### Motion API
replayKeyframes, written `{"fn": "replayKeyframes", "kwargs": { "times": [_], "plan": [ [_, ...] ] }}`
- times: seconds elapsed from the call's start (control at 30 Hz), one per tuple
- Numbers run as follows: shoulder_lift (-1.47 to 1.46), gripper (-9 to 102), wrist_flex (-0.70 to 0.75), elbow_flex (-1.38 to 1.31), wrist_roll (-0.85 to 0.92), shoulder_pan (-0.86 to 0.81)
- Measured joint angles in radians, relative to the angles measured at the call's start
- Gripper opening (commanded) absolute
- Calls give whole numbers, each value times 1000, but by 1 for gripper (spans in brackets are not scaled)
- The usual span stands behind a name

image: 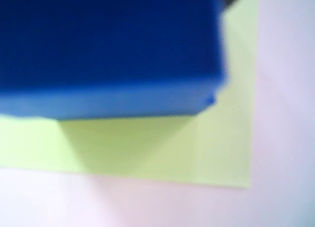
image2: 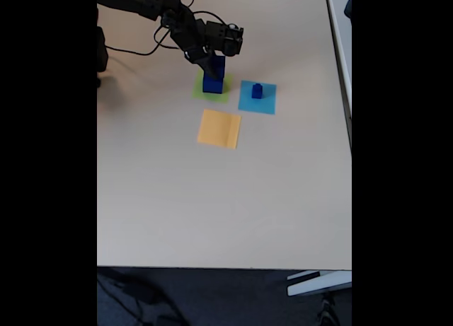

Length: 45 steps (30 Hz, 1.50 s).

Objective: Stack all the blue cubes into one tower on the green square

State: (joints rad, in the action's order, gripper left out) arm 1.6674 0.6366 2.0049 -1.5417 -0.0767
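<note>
Blurred by closeness, a large blue cube (image: pixel 108 49) is seen in the wrist view pressed up against the lens, with the green square (image: pixel 216 143) spread beneath and beyond it and pale table (image: pixel 285 113) past the paper's edge. In the fixed view the gripper (image2: pixel 212 61) is lowered over the top of a blue stack (image2: pixel 213 77) that stands on the green square (image2: pixel 201 91); whether its fingers are clamped or apart cannot be told, since dark arm and dark cube merge there. How many cubes make up the stack cannot be judged either. Just right of the green square a cyan square (image2: pixel 265 102) is laid, with a small blue cube (image2: pixel 257 91) resting on it. Below the green square, slightly apart, an orange-yellow square (image2: pixel 219 128) is laid flat.
</note>
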Motion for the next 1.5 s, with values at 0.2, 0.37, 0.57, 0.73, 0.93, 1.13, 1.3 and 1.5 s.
{"fn": "replayKeyframes", "kwargs": {
  "times": [0.2,0.37,0.57,0.73,0.93,1.13,1.3,1.5],
  "plan": [
    [0,12,0,17,0,0],
    [0,12,0,23,6,-5],
    [0,13,-9,38,6,-8],
    [0,16,-9,40,6,-8],
    [0,20,-11,40,14,-8],
    [0,24,-11,40,17,-6],
    [0,25,-11,15,9,14],
    [0,30,-9,-51,6,20]
  ]
}}
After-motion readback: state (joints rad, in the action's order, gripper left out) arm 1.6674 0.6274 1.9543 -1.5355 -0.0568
